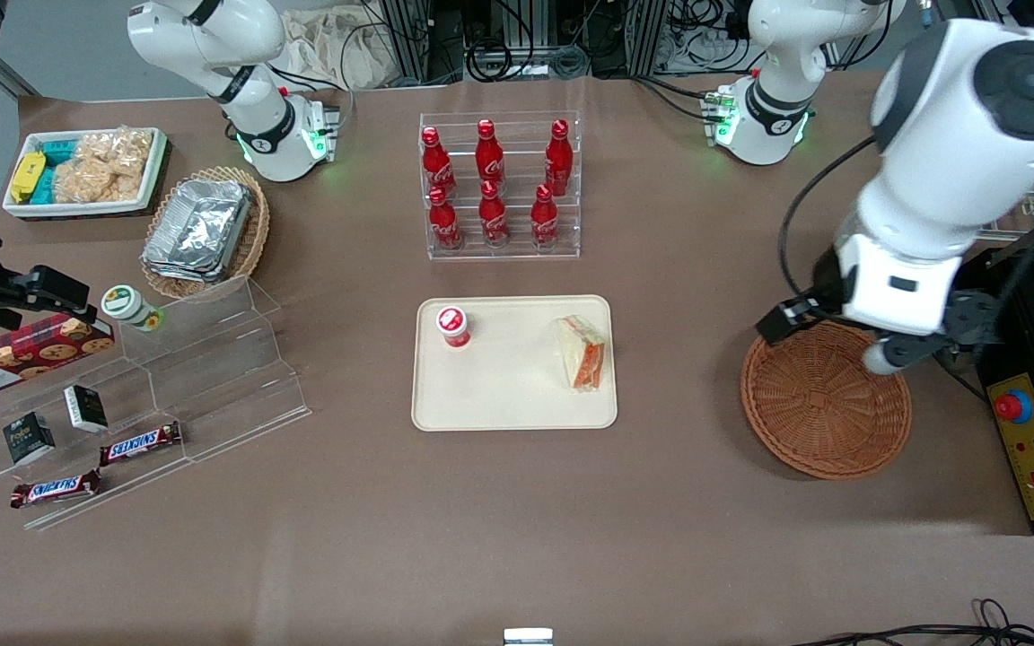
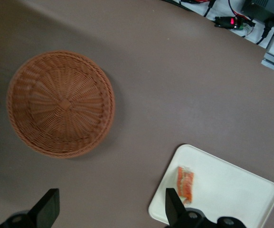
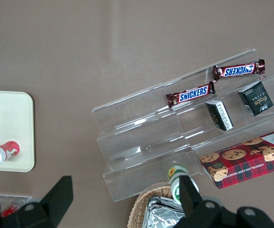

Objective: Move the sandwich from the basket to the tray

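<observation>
Sandwich (image 1: pixel 582 353) lies on the tray (image 1: pixel 517 404), at its three o'clock edge; basket (image 1: pixel 825 399) empty. Gripper (image 2: pixel 110 213) hovers above the worktop between them, fingers (image 2: pixel 49 205) apart, holding nothing — task looks done; only pulling clear remains.

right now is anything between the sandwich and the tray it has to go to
Nothing visible: the sandwich already lies on the tray, beside a small red-and-white cup. The basket holds nothing, and the gripper hangs open above the table between basket and tray.
</observation>
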Available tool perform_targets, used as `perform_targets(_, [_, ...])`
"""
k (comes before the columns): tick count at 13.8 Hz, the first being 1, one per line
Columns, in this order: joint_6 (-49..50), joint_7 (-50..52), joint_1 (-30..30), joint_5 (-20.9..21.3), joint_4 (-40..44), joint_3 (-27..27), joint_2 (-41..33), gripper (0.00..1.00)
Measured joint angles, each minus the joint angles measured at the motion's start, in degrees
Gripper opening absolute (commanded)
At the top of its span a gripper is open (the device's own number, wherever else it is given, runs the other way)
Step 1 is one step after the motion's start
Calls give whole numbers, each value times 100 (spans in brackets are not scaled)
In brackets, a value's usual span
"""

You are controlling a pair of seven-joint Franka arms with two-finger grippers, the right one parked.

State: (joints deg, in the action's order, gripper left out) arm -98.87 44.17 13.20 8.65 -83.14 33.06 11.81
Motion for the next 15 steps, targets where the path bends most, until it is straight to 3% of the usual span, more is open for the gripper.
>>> perform_targets(3, [78,-799,299,-138,-9,-102,-97,100])
perform_targets(5, [128,-1286,203,-237,-13,-471,-154,100])
perform_targets(10, [269,-2673,-707,-659,-26,-2210,-454,100])
perform_targets(15, [312,-3354,-1462,-796,-267,-3273,-823,100])
